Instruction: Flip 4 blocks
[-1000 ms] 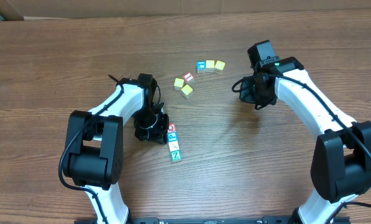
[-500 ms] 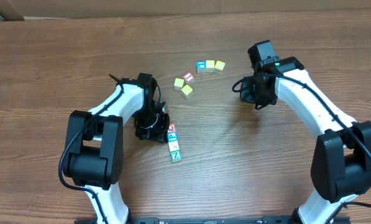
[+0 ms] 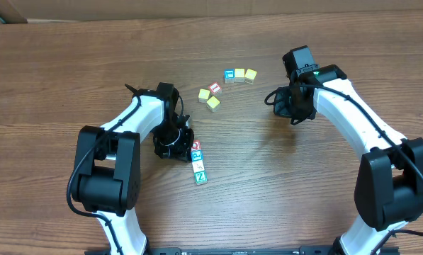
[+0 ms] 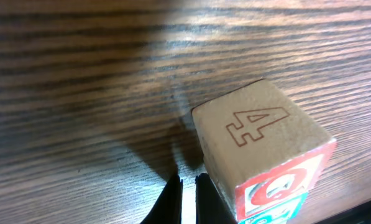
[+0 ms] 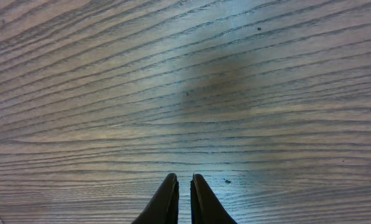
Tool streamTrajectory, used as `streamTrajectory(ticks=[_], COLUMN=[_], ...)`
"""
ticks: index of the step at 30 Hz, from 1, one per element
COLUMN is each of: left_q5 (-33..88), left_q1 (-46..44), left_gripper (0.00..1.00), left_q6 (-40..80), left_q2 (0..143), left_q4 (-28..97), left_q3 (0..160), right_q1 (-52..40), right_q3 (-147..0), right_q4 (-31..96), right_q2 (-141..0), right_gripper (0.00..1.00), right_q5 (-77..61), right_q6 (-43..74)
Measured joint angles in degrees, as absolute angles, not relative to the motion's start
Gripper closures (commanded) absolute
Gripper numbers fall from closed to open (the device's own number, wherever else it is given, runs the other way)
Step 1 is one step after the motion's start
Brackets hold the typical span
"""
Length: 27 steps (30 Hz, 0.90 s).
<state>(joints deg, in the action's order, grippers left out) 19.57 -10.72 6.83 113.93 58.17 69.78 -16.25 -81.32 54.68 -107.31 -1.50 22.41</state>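
The four blocks lie in a short row on the table, from the red-framed Q block (image 3: 195, 146) down to the green Z block (image 3: 200, 176). My left gripper (image 3: 177, 146) sits low on the table just left of the row's upper end, shut and holding nothing. In the left wrist view the Q block (image 4: 260, 143) shows a "4" on its near side and the red Q on top. My left gripper (image 4: 188, 185) has its right finger close against that block's side. A blue-edged block peeks out behind it. My right gripper (image 3: 293, 108) hangs shut over bare wood (image 5: 185, 180).
A loose group of other cubes lies at the back: a blue-faced one (image 3: 229, 75) with two yellow cubes (image 3: 245, 74) beside it, and a red-faced one (image 3: 215, 88) behind two more yellow cubes (image 3: 212, 103). Bare wood lies between the arms.
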Motion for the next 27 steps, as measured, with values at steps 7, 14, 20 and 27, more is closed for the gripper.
streamTrajectory(ticks=[7,14,20,27], left_q5=[19.75,16.05,12.95,12.62], left_q1=[-10.72,-10.72,-10.72,-10.72], left_gripper=[0.96,0.96,0.96,0.96], left_q6=[6.83,8.25,11.53,14.06], left_q2=[113.93,113.93,113.93,113.93], left_q4=[57.80,58.46,56.45,55.00], left_q3=[69.78,71.11,72.47,72.79], right_q1=[-16.25,-16.25,-16.25,-16.25], right_q3=[-81.32,-81.32,-81.32,-81.32], right_q4=[54.72,54.76,54.78,54.87], right_q2=[-107.31,-107.31,-107.31,-107.31], right_gripper=[0.90,0.91,0.91,0.91], right_q5=[-1.48,-1.48,-1.50,-1.50], right_q6=[22.44,22.46,22.46,22.44])
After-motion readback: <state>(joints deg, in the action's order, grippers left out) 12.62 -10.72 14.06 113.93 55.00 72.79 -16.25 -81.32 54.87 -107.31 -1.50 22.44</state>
